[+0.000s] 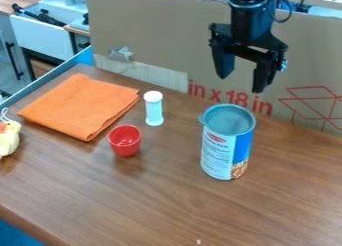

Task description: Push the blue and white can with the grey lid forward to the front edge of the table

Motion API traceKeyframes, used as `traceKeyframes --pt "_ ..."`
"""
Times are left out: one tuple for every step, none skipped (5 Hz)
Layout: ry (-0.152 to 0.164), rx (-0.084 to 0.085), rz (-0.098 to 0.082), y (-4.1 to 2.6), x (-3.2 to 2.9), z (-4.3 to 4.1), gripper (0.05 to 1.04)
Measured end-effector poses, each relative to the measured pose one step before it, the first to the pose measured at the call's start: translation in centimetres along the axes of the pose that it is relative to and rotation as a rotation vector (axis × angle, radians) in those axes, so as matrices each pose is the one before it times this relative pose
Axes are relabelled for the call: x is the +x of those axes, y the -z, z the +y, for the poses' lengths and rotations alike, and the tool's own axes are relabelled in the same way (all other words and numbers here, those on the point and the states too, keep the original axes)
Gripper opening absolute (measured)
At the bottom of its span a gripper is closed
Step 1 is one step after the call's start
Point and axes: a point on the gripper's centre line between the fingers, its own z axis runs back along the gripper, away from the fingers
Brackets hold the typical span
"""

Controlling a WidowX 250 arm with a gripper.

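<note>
Hangs with the gripper (242, 83) higher than the can (226, 152), fingers spread wide, well apart from it. Stands upright as a blue-and-white can on the brown table (167, 205). Includes, left of the can, a red cup (125, 141), a white-capped tube (153, 111) and, farther left, a folded orange cloth (80, 106). Has cardboard (153, 35) behind the can.

The camera looks down at a slant from high up, over the front of the table (133, 205). It faces the big cardboard (167, 40) at the back. It is quite near, but sees some room (47, 37) on the left.
</note>
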Motion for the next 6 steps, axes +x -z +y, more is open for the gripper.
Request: traceKeyframes --pt "-0.0407 -0.0053 0.0216 1.947 0.145 -0.102 1.004" --pt "-0.0757 -0.0118 -0.0268 1.423 -0.037 -0.213 1.004" --pt "-0.0755 -0.0127 0.0126 1.874 -1.369 -0.003 1.004" --pt "-0.0335 0.0372 0.0426 1.031 -1.431 0.745 1.002" --pt "-0.0149 0.0166 0.0339 0.082 -2.164 0.569 1.001" --pt "-0.037 0.0366 0.0725 -0.634 -3.72 1.136 1.001"
